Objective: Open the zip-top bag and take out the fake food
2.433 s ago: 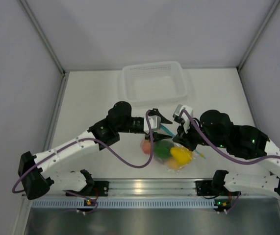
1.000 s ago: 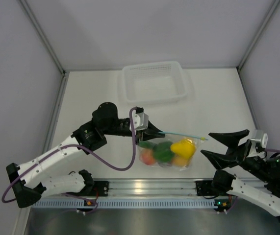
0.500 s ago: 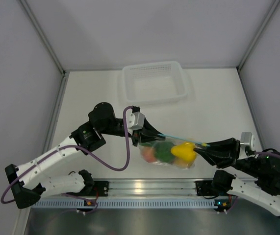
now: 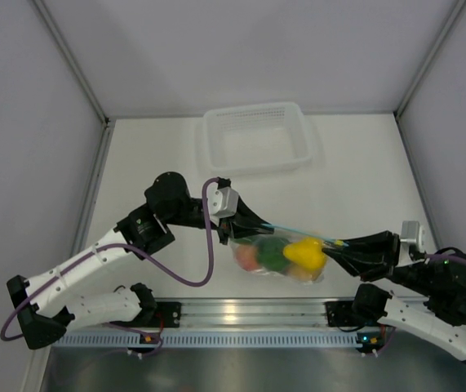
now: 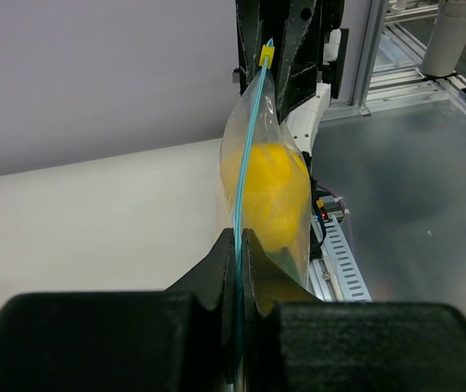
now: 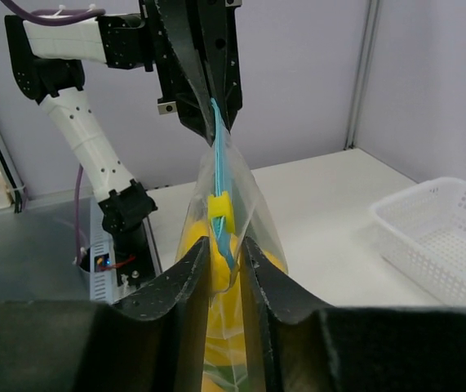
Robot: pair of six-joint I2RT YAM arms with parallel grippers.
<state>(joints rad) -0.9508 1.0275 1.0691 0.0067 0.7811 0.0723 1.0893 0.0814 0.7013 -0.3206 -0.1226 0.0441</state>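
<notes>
Top external: zip-top bag [image 4: 281, 255] hangs taut over table [image 4: 151, 163], nr front edge. Zip looks shut, fake food [image 4: 304, 251] all inside. L gripper [image 4: 259, 224] pinches one strip end; R gripper [image 4: 336, 247] nips other end by slider [image 6: 219, 207]. Opening + emptying both left to do.

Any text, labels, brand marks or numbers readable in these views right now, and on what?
None readable in any view.
The zip-top bag and its yellow slider show no print.
The white basket shows no label.
The left arm and right arm show no legible markings.
</notes>
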